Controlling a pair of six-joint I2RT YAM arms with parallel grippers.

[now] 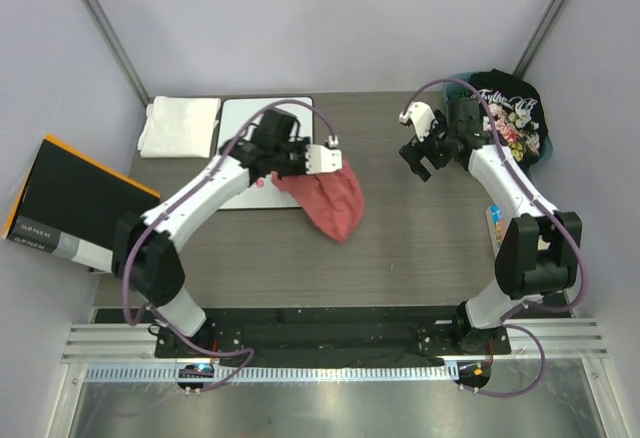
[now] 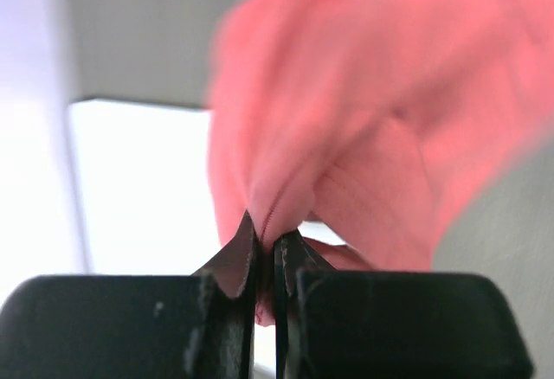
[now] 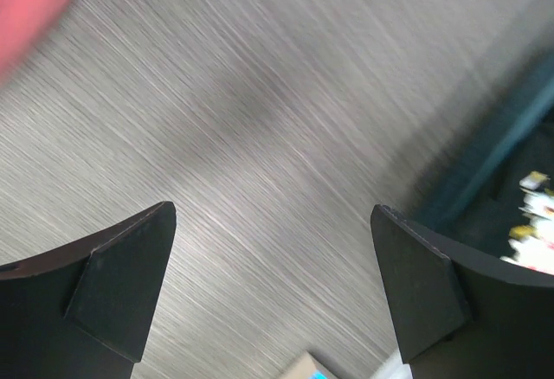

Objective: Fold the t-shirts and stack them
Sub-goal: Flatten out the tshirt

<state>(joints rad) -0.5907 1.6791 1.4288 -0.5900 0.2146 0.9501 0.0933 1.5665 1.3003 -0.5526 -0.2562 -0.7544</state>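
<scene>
My left gripper point(image 1: 283, 170) is shut on a bunched fold of the salmon-red t-shirt point(image 1: 330, 201), which hangs and trails toward the table's middle. In the left wrist view the pink cloth point(image 2: 363, 119) is pinched between the closed jaws of the left gripper point(image 2: 267, 242). A black floral t-shirt point(image 1: 508, 116) lies crumpled at the back right. My right gripper point(image 1: 420, 164) hovers just left of it, open and empty, and only bare table shows between the tips of the right gripper point(image 3: 273, 219). A folded white t-shirt point(image 1: 180, 125) rests at the back left.
A white whiteboard point(image 1: 245, 118) lies under my left wrist, also bright behind the cloth as the whiteboard point(image 2: 138, 189). A black box with an orange edge point(image 1: 70, 203) overhangs the table's left side. A small card point(image 1: 493, 220) sits by the right arm. A teal rim point(image 3: 485, 171) borders the black shirt.
</scene>
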